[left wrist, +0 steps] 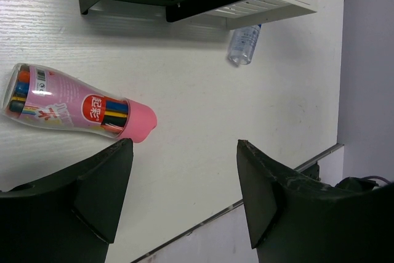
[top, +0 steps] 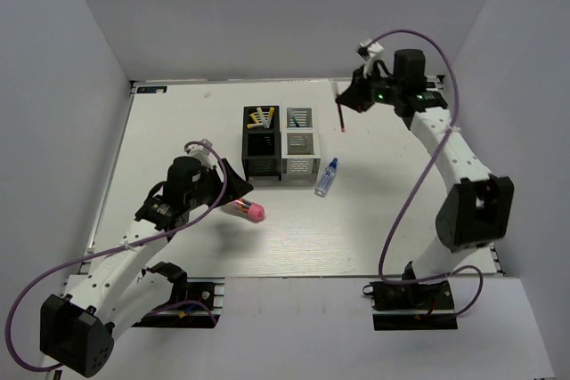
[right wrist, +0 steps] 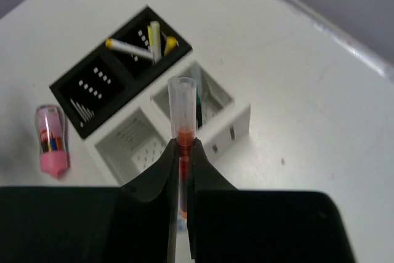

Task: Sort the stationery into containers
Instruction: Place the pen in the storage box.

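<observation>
My right gripper (top: pixel 351 95) (right wrist: pixel 183 146) is shut on a red pen (top: pixel 341 117) (right wrist: pixel 182 100) with a clear cap, which hangs upright above the table, right of the containers. The black organizer (top: pixel 261 167) (right wrist: pixel 74 90) holds yellow and white pens (top: pixel 261 116) (right wrist: pixel 143 46) in a back cell. A green pen (right wrist: pixel 198 98) stands in the adjoining silver-white organizer (top: pixel 300 167) (right wrist: pixel 241 121). A pink-and-clear cylinder (top: pixel 248 210) (left wrist: pixel 74 106) lies on its side just beyond my left gripper (top: pixel 234 186) (left wrist: pixel 183 145), which is open and holds nothing. A small blue-capped bottle (top: pixel 327 176) (left wrist: pixel 245 44) lies right of the organizers.
White walls enclose the table on the left, back and right. The table's near edge (left wrist: pixel 289 167) runs close under my left gripper. Both arm bases sit at the front edge.
</observation>
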Controlling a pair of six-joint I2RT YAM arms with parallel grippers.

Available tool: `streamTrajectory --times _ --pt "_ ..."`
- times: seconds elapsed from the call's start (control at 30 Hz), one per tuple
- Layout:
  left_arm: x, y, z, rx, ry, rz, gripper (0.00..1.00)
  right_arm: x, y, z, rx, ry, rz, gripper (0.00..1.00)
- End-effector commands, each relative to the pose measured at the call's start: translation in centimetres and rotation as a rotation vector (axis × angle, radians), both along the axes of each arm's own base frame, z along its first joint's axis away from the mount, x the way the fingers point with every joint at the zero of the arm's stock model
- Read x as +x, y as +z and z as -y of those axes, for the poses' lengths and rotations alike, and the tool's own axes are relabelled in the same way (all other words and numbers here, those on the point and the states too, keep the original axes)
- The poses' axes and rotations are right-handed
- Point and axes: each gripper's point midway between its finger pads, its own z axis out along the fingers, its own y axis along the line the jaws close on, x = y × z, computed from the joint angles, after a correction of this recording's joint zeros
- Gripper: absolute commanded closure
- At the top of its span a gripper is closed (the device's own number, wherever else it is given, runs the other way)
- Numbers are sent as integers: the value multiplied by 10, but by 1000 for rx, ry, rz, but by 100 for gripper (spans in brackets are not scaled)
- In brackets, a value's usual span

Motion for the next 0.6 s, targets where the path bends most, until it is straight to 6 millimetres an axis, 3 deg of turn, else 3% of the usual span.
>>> streamTrajectory --times 0.0,0.03,0.07,0.1,0.23,0.3,0.4,0.43,0.53,0.57 --pt "0 -1 1 -9 4 -6 22 23 52 -56 113 160 190 100" --pt "-1 -2 1 -5 5 -16 22 30 62 -65 138 166 235 100" --pt "-1 -3 1 -5 5 -16 22 40 48 -77 136 178 226 100" --pt "-1 -3 1 -5 5 -16 22 46 62 -83 143 175 271 100" --pt "-5 -10 -2 -10 27 -47 22 75 61 -111 171 163 261 100" --pt "-7 -15 -6 5 51 -71 22 90 34 -115 158 147 209 100" --pt "-10 -25 -15 25 125 -146 20 89 23 -120 145 160 223 100" --pt "-11 -28 -20 38 160 -169 19 85 6 -122 134 165 192 100" --pt "-12 -36 -23 35 210 -228 18 78 -19 -122 115 168 149 100" --pt "-12 -38 -22 27 223 -245 16 79 -18 -120 108 159 168 100"
